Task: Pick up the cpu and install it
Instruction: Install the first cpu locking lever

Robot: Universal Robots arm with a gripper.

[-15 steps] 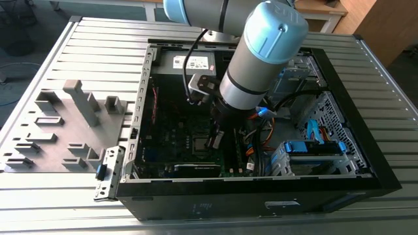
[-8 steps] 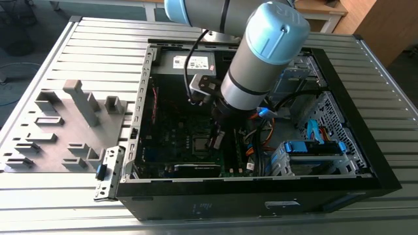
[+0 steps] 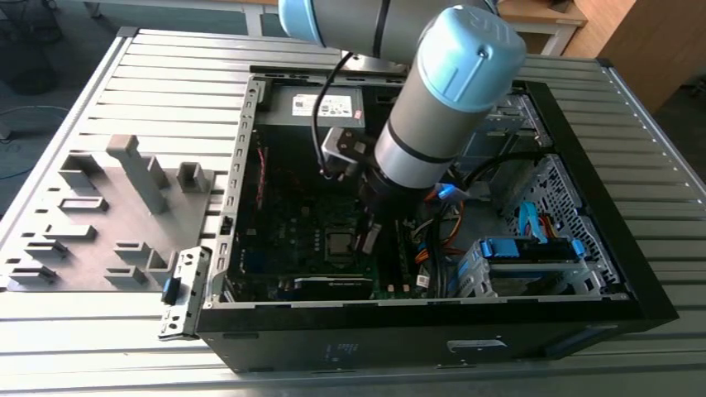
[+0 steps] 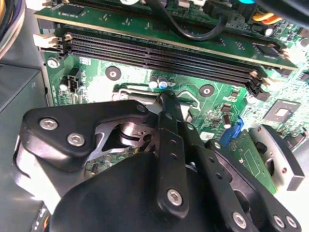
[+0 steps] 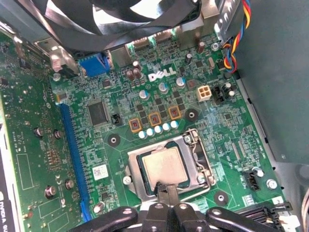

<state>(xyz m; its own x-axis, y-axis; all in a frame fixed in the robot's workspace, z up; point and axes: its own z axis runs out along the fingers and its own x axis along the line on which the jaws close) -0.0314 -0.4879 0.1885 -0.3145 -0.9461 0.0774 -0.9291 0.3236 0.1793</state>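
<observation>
Cpu (image 5: 164, 168) sits flat in motherboard socket (image 5: 166, 166), square, no long axis. Gripper (image 5: 167, 193) directly above cpu's near edge, fingers (image 5: 166, 192) clenched together, tips touching chip edge, grasping nothing.

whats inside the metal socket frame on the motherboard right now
In the first wrist view the cpu lies flat inside the socket frame, silver top up. The gripper covers its near edge, so that edge and the socket under the chip cannot be seen.
</observation>
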